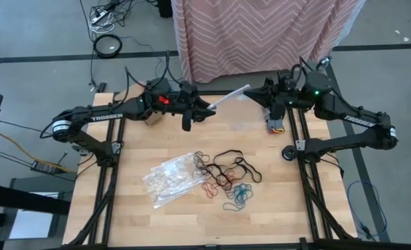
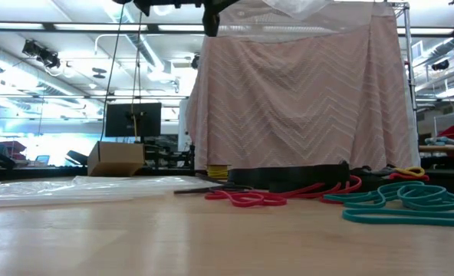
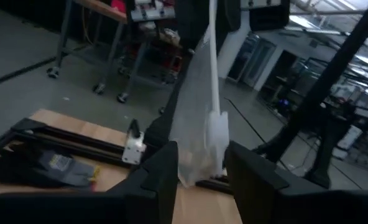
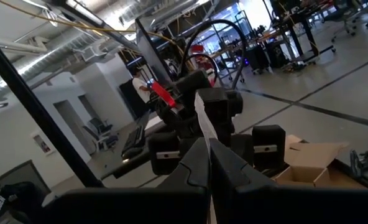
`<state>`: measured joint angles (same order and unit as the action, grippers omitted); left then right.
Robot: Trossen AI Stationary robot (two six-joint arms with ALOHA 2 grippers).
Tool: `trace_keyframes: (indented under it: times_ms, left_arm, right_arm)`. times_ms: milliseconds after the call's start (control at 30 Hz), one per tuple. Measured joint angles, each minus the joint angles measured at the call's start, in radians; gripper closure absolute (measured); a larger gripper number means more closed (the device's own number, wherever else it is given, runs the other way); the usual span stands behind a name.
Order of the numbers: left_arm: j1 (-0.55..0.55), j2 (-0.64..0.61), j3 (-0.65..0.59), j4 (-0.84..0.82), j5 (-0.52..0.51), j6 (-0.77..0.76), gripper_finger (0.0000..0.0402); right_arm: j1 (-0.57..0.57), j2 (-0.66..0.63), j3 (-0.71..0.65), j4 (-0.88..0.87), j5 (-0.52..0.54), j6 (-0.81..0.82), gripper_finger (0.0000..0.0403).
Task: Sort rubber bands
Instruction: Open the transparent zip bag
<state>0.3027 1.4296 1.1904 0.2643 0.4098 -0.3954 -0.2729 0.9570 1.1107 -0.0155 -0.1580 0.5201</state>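
Observation:
The rubber bands lie loose on the middle of the table: black (image 1: 230, 167), brown (image 1: 219, 179), red (image 1: 209, 189) and teal (image 1: 239, 196). The low view shows the red (image 2: 246, 198) and teal (image 2: 399, 204) ones close by. High over the table's far part, a clear plastic bag (image 1: 228, 97) spans between both raised grippers. My right gripper (image 4: 204, 149) is shut on it. My left gripper (image 3: 201, 171) is open, and the bag's other end, with its white zip slider (image 3: 217, 129), reaches down between its fingers. My right gripper pinches a narrow white edge of the bag (image 4: 201, 121) between its two shut fingers, coming level from the table's right side. The bag is lifted clear of the table and stretches away toward my left gripper. My left gripper's fingers (image 3: 165, 168) flank the bag's end; whether they touch it, I cannot tell.
A second clear crinkly bag (image 1: 169, 178) lies flat on the table left of the bands. A small black disc (image 1: 287, 153) sits by the right rail. A pink patterned cloth (image 1: 261, 35) hangs behind the far edge. A cardboard box (image 2: 116, 157) stands on the table's far left part.

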Motion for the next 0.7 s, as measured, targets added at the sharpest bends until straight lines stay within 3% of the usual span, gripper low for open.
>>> trace_keyframes:
  times_ms: [100, 233, 433, 567, 700]
  left_arm:
    - [0.004, 0.0, 0.0, -0.006, -0.006, -0.001, 0.0297]
    - [0.011, 0.0, 0.0, -0.013, -0.008, 0.009, 0.0384]
    - [0.038, -0.013, 0.015, -0.091, 0.031, 0.031, 0.0398]
    - [0.048, -0.021, 0.072, -0.279, 0.077, 0.113, 0.0399]
    - [0.047, -0.021, 0.153, -0.5, 0.094, 0.223, 0.04]
  right_arm:
    - [0.0, 0.0, 0.0, 0.0, 0.0, 0.0, 0.0403]
    - [0.0, 0.0, 0.0, -0.001, -0.003, 0.0, 0.0403]
    - [0.0, 0.0, 0.0, -0.022, -0.034, -0.05, 0.0403]
    - [0.0, -0.002, 0.0, -0.064, -0.047, -0.189, 0.0391]
    - [0.0, -0.002, 0.0, -0.088, -0.066, -0.264, 0.0346]
